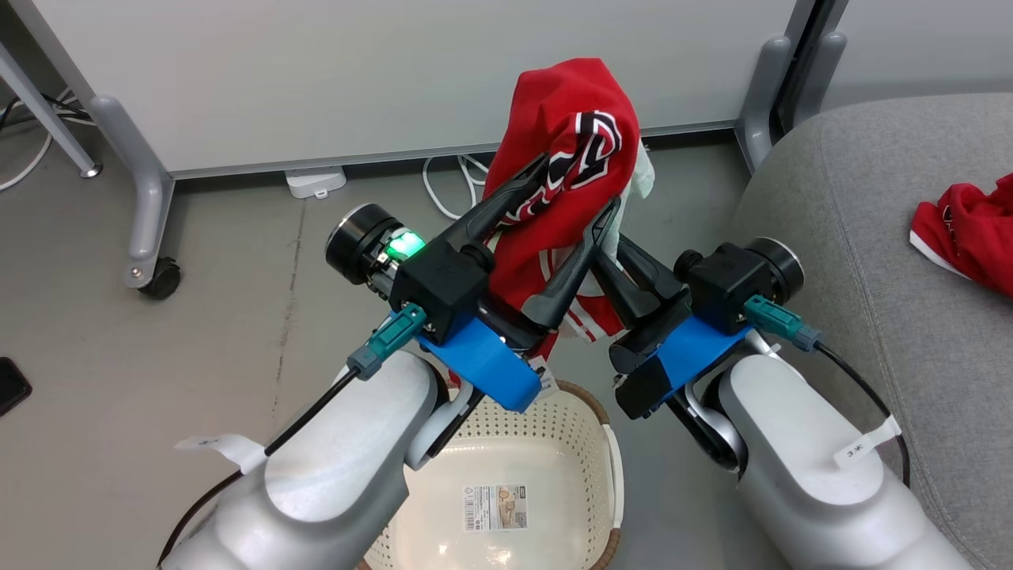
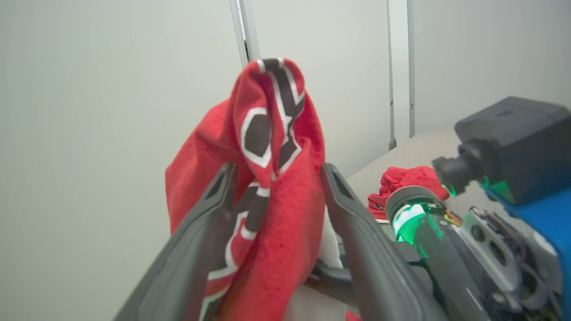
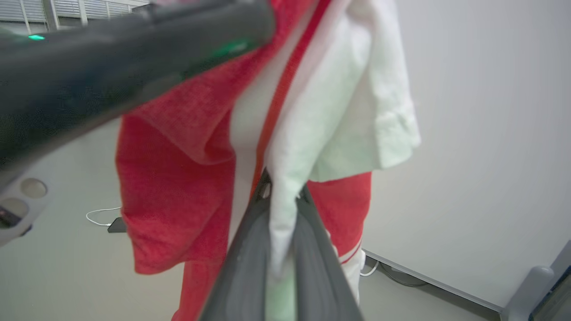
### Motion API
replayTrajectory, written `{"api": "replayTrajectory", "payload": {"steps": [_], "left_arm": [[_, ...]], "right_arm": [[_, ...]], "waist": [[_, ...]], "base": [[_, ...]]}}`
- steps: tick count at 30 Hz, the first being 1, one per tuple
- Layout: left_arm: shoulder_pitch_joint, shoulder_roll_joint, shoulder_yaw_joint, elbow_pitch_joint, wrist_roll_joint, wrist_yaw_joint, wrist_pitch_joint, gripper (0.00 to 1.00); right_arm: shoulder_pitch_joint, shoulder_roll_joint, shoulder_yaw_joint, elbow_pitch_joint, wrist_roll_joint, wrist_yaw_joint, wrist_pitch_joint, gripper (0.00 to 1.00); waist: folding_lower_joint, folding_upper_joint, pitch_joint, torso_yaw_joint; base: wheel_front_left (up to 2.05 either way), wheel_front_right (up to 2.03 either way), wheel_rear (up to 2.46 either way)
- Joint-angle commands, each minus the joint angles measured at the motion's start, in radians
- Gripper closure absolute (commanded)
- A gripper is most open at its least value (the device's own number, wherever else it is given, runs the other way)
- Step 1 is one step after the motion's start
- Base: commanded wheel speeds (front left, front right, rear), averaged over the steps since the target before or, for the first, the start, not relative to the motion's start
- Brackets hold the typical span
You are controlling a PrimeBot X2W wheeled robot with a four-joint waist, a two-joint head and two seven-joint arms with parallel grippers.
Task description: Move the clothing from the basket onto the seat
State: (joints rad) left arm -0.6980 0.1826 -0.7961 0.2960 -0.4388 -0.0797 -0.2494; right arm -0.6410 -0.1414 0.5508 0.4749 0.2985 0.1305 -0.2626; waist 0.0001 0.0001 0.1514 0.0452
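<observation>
A red garment (image 1: 570, 134) with white trim and black-and-white lettering hangs in the air above the basket (image 1: 574, 423). The basket is cream-white, and inside it I see just a label on its floor. My left gripper (image 1: 578, 184) is open, its two fingers spread on either side of the hanging cloth (image 2: 276, 214). My right gripper (image 1: 621, 249) is shut on the garment's white trim (image 3: 312, 133), pinched between its fingers (image 3: 243, 267). A second red garment (image 1: 969, 233) lies on the grey seat (image 1: 855, 206) at the right.
A white partition on grey legs with a castor (image 1: 162, 277) stands behind the garment. White cables and a power strip (image 1: 315, 182) lie at its foot. A dark object (image 1: 12, 384) sits on the floor at the left edge.
</observation>
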Motion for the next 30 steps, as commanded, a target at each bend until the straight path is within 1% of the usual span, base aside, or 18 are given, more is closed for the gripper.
{"api": "replayTrajectory", "payload": {"steps": [1,5,12,24,30], "left_arm": [[-0.008,0.008,0.005,0.004,0.002,0.005,-0.005,0.0],[0.001,0.02,0.011,0.003,0.002,0.01,-0.007,0.0],[0.013,0.038,0.009,-0.004,0.0,0.017,-0.005,0.0],[0.001,0.062,-0.005,-0.021,0.005,0.02,0.008,0.0],[0.0,0.07,-0.021,-0.027,0.009,0.013,0.017,0.0]], "right_arm": [[0.007,-0.005,-0.012,-0.009,0.006,0.001,-0.003,1.0],[0.027,-0.006,-0.047,-0.022,0.01,0.001,-0.003,1.0],[0.055,-0.009,-0.106,-0.049,-0.004,0.001,-0.004,1.0],[0.107,0.002,-0.232,-0.112,-0.035,0.001,-0.004,1.0],[0.138,0.011,-0.282,-0.149,-0.048,0.001,-0.004,1.0]], "waist": [[-0.0001,-0.0001,0.0,-0.001],[-0.0001,-0.0001,0.008,-0.011],[-0.0001,-0.0001,0.031,-0.048],[-0.0001,-0.0001,0.092,-0.156],[-0.0001,-0.0001,0.12,-0.217]], "base": [[0.0,0.0,0.0],[0.0,0.0,0.0],[0.0,0.0,0.0],[0.0,0.0,0.0],[0.0,0.0,0.0]]}}
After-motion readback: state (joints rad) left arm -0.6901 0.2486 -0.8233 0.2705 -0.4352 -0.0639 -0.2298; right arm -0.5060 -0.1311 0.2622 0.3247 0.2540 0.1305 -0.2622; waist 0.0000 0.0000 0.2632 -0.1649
